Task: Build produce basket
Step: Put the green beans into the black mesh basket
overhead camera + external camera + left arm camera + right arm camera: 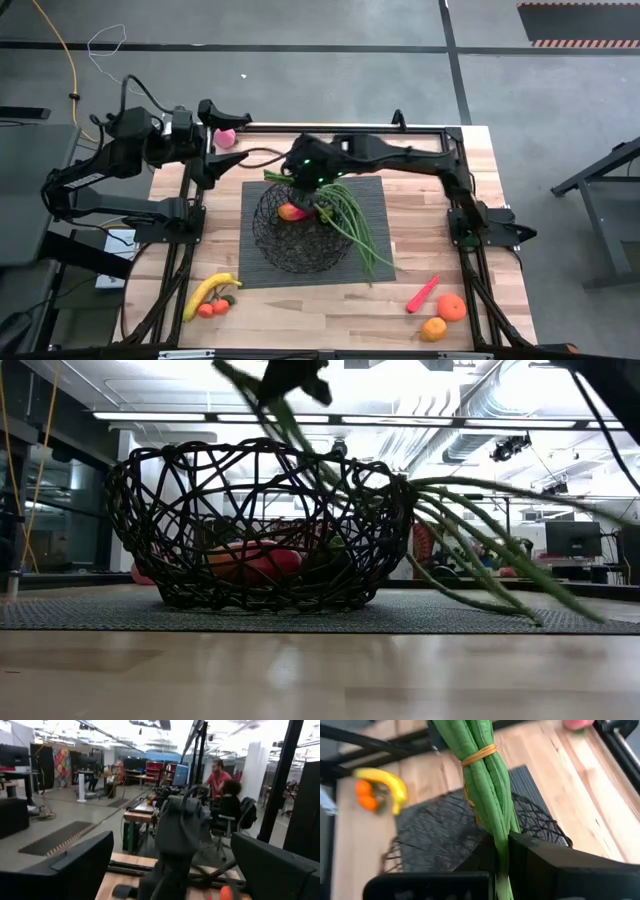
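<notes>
The right tool [318,195] sits at the centre of the high view, over the upper rim of the basket [300,235], clamped tight on a bundle of green beans [352,225]. In the right wrist view the beans [485,780], bound with a yellow band [479,755], pass between the tool's dark fingers [555,870]. Their loose ends fan out over the basket's right rim toward the lower right and hang above the mat [375,200]; the low view shows them drooping outside the mesh [480,550].

The basket stands on the mat in the middle of the desk [500,180], with a red-orange mango [293,211] inside it near the upper rim.

The left tool [222,140] waits at upper left with its fingers spread wide, holding nothing, just beside a pink ball [227,137].

At lower left lie a banana [208,292] and two small tomatoes [213,308]. At lower right lie a red chili [423,294] and two oranges [445,316].
</notes>
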{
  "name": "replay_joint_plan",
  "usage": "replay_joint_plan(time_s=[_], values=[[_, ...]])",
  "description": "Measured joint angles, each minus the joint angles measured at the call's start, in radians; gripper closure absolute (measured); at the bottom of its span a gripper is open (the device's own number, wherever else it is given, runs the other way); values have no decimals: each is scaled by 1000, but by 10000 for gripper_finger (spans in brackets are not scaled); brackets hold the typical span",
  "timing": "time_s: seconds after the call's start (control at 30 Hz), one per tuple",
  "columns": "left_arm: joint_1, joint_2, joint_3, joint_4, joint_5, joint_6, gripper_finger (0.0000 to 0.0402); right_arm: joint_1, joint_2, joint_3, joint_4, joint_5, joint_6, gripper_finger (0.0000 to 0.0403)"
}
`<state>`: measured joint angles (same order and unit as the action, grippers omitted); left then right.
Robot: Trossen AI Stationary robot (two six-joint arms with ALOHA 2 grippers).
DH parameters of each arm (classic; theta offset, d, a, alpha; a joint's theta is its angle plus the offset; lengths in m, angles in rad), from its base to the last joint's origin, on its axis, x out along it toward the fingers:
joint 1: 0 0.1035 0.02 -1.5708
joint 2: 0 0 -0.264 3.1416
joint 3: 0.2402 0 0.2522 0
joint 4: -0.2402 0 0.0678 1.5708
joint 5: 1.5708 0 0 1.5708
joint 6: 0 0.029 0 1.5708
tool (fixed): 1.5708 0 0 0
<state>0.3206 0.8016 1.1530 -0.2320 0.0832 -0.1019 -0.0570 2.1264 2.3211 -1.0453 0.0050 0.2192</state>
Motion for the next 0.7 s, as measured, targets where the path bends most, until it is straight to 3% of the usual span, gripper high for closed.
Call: replay_joint_plan(time_s=[0.27, 0.53, 0.7], values=[[0, 8, 0, -31, -1, 4, 12, 8, 21, 25, -18, 20, -48, 402], [0, 18, 0, -24, -65, 36, 12, -29, -191, 28, -28, 74, -71, 402], [0, 86, 0, 86, -60, 28, 12, -51, -305, 28, 4, 74, -71, 402]])
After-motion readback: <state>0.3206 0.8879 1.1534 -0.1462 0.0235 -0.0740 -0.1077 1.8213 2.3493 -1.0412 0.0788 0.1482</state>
